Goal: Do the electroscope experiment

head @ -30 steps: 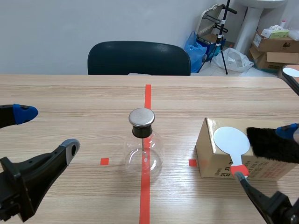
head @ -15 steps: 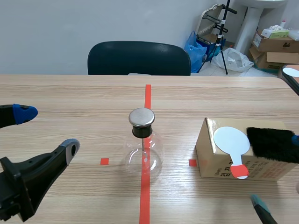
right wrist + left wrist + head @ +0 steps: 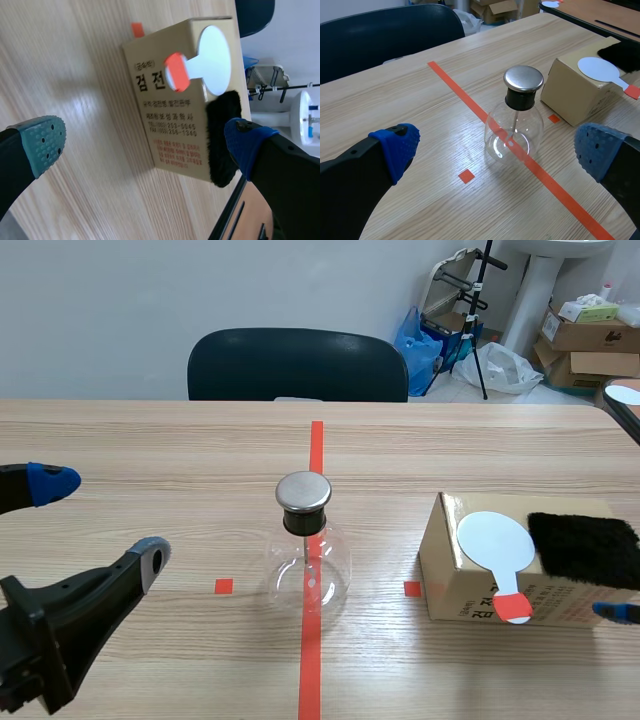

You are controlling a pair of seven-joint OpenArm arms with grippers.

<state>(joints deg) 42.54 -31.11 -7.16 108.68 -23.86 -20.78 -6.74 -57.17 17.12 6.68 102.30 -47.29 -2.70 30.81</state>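
L tool (image 3: 100, 519) wide open, well apart from electroscope flask (image 3: 306, 565), which sits mid-bench (image 3: 150, 440) on the tape line. R tool (image 3: 144, 142) also wide, fingers just short of cardboard box (image 3: 455, 580). White paddle (image 3: 495, 538) + black fur pad (image 3: 583, 548) on box top.

paddle (image 3: 497, 540) on box (image 3: 458, 590), flask (image 3: 309, 570) left

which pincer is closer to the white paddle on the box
Right. The right pincer sits open just short of the cardboard box, with the white paddle ahead of it. The left pincer is across the table, beyond the glass flask.
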